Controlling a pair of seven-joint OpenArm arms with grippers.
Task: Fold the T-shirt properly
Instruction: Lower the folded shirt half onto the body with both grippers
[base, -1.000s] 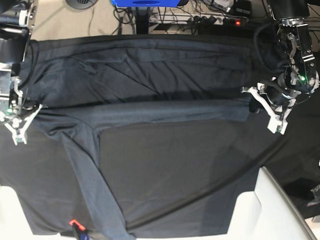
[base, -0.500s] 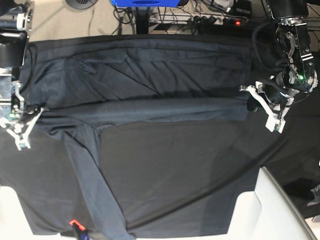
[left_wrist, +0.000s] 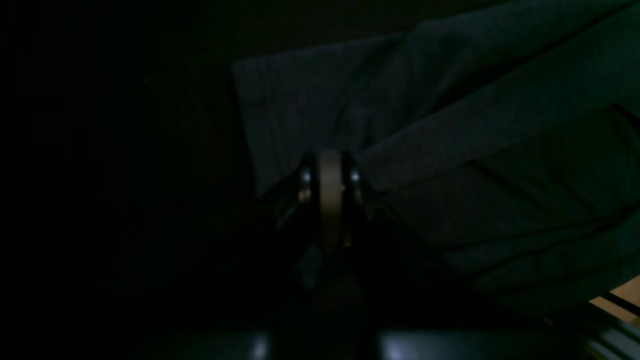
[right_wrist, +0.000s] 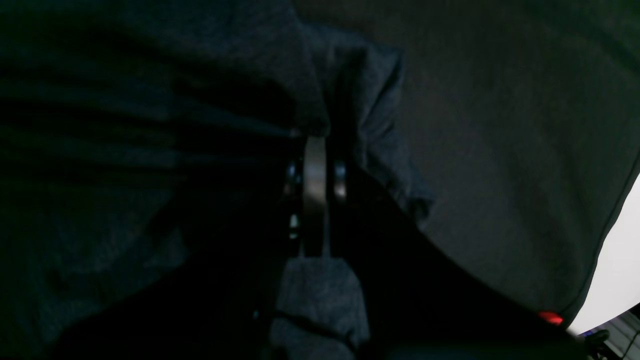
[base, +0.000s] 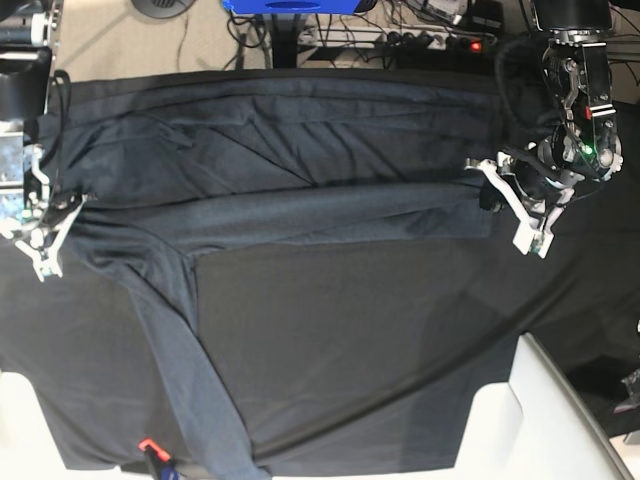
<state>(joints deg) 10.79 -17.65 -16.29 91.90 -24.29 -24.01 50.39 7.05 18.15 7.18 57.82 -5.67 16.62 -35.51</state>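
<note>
The dark slate-grey T-shirt (base: 300, 150) lies spread across the far half of the table, with a lifted fold band (base: 300, 212) stretched between both grippers. A lighter strip of it (base: 185, 360) runs toward the near edge. My left gripper (base: 492, 195), on the base view's right, is shut on the T-shirt's fold at its right end. In the left wrist view its closed fingertips (left_wrist: 327, 165) sit at the fabric's (left_wrist: 450, 150) edge. My right gripper (base: 48, 232), on the base view's left, is shut on a bunched pinch of T-shirt (right_wrist: 360, 80) at its fingertips (right_wrist: 315, 145).
The black tablecloth (base: 580, 300) covers the table under the shirt. White blocks stand at the near right (base: 550, 410) and near left (base: 15, 420) corners. A small red item (base: 148, 445) lies at the near edge. Cables and a power strip (base: 430, 40) lie on the floor beyond the table.
Both grippers have barely moved, still shut on the fold band. The left gripper has shifted slightly inward.
</note>
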